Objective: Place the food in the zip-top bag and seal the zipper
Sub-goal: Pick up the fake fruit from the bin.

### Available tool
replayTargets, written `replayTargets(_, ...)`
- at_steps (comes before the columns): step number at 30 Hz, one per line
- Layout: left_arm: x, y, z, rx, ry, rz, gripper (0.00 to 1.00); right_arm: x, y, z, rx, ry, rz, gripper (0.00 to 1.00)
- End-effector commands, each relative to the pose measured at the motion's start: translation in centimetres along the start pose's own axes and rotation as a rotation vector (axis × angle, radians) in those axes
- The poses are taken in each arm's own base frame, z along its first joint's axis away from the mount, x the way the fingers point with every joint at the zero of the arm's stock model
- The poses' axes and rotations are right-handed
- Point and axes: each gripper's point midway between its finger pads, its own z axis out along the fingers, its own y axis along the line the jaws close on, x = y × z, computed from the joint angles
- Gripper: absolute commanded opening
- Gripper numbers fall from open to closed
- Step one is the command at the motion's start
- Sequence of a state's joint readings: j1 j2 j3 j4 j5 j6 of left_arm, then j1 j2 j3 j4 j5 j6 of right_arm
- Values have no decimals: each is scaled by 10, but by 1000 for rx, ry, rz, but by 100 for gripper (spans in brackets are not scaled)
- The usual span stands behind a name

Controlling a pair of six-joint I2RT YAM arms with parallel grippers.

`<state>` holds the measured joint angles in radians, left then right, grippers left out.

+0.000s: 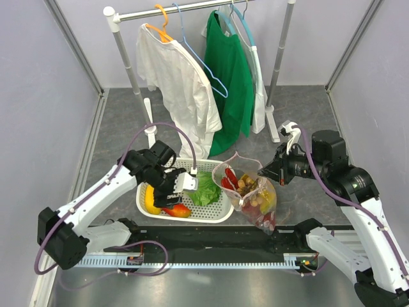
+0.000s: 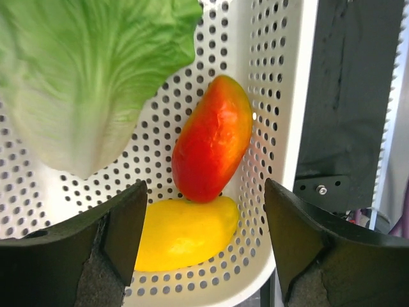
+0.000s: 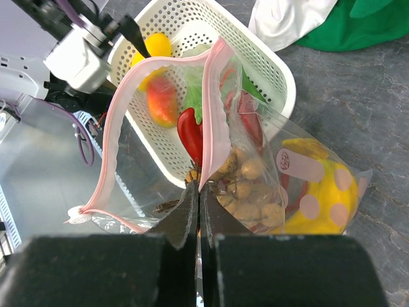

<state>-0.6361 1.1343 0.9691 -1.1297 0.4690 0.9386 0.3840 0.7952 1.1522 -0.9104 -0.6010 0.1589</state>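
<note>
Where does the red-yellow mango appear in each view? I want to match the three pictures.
Top external: mango at the white perforated basket's near edge, left of centre.
Left wrist: mango in the middle, touching a yellow fruit below it.
Right wrist: mango upper left, seen between the two sides of the zip-top bag's zipper.
Shared landmark: the white perforated basket, visible in all three.

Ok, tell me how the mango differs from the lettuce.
The mango is red-orange, the lettuce green. The mango is smooth and oval; the lettuce is a broad, veined, ruffled leaf. The lettuce looks bigger than the mango. Both lie in the basket, outside the bag.
</note>
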Motion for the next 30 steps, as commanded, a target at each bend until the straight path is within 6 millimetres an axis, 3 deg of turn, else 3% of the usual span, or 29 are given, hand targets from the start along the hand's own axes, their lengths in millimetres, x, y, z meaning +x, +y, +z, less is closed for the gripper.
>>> replayTargets(1, 9, 21, 16, -42, 28, 91, 79, -1, -1, -1, 3, -7, -27, 0)
replayTargets(13, 40, 15, 53, 53, 91, 117, 86, 0, -2, -1, 9, 2, -17, 0)
replayTargets(20, 45, 31, 70, 13, 103, 108, 83, 0, -5, 2, 16, 8, -17, 0)
replayTargets(26, 37, 33, 73, 2, 60, 85, 67, 1, -8, 4, 22, 16, -11, 0)
replayTargets(30, 20, 27, 57, -3, 4, 97, 42, 0, -7, 3, 24, 14, -17, 0)
